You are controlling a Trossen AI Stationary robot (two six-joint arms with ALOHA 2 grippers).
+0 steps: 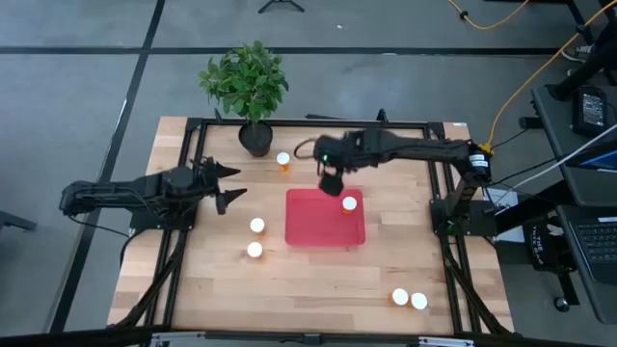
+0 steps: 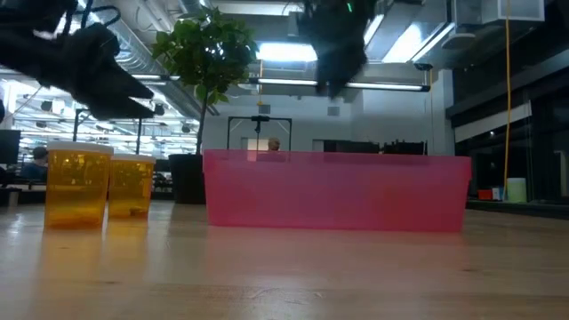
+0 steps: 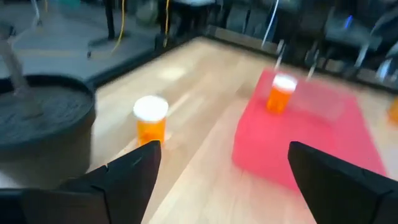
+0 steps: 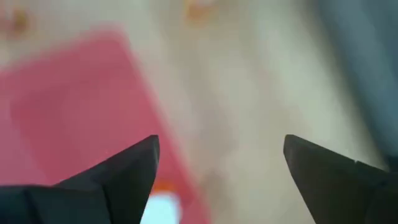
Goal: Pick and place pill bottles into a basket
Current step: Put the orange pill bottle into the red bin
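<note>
The red tray (image 1: 325,229) lies at the table's middle, with one orange pill bottle (image 1: 349,204) standing in its far right corner. Another bottle (image 1: 283,161) stands by the black plant pot (image 1: 255,140). Two bottles (image 1: 257,226) (image 1: 254,251) stand left of the tray and two (image 1: 400,298) (image 1: 418,302) near the front right. My left gripper (image 1: 239,183) is open and empty, left of the tray; its wrist view (image 3: 225,148) looks toward the bottle by the pot (image 3: 151,118). My right gripper (image 1: 331,185) is open and empty above the tray's far edge, beside the tray's bottle (image 4: 163,208).
The potted plant (image 1: 246,82) stands at the table's far left of centre. The low view shows the two left bottles (image 2: 78,187) (image 2: 131,185) beside the tray's wall (image 2: 338,191). Bare wood lies in front of the tray. Black frame rails run along the table's edges.
</note>
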